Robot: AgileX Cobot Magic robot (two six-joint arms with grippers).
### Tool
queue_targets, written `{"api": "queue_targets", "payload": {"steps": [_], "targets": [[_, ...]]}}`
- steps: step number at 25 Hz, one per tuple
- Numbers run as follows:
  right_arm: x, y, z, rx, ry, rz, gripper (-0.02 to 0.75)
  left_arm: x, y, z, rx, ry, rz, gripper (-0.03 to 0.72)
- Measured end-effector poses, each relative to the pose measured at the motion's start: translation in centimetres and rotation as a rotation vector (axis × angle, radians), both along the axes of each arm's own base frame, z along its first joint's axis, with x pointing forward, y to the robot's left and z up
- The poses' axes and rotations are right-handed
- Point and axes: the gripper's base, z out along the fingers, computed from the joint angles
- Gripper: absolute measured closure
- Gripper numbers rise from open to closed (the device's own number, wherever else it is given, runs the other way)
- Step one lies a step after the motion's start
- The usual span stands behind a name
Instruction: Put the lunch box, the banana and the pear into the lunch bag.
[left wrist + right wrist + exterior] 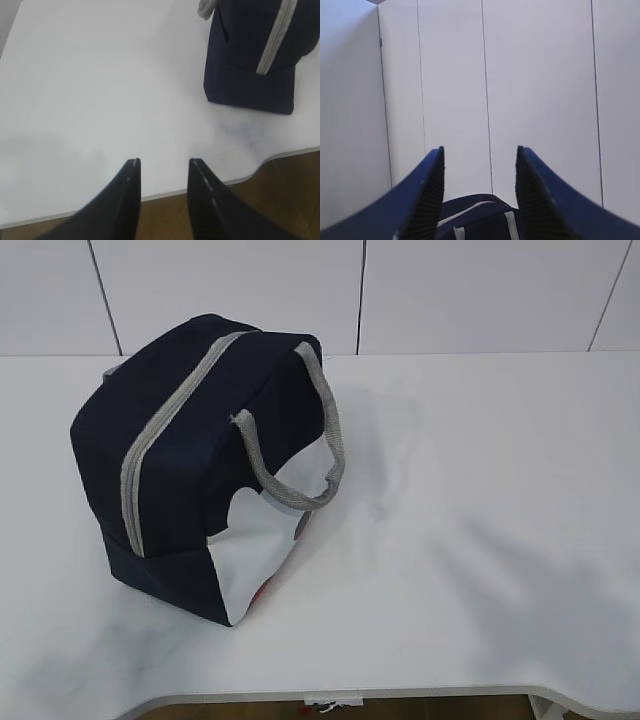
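The bag (205, 465) stands zipped on the table (480, 540), toward its left side. My left gripper (163, 167) hangs released over the table's near edge, empty. My right gripper (480, 160) is spread too, above the bag, facing the wall (540, 75).

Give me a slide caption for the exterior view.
Zipped navy lunch bag standing alone on the white table, neither gripper in view.

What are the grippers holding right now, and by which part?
Nothing. The left gripper and right gripper are both open and empty, apart from the bag.
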Motion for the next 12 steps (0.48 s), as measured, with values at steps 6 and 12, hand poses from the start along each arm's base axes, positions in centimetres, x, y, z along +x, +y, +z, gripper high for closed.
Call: {"api": "queue_targets", "payload": {"steps": [6, 12], "targets": [[0.00, 0.00, 0.00, 0.025, 0.017, 0.014, 0.356, 0.00, 0.00, 0.00, 0.000, 0.000, 0.000, 0.447], [0.00, 0.00, 0.00, 0.058, 0.038, 0.031, 0.356, 0.00, 0.00, 0.00, 0.000, 0.000, 0.000, 0.447]]}}
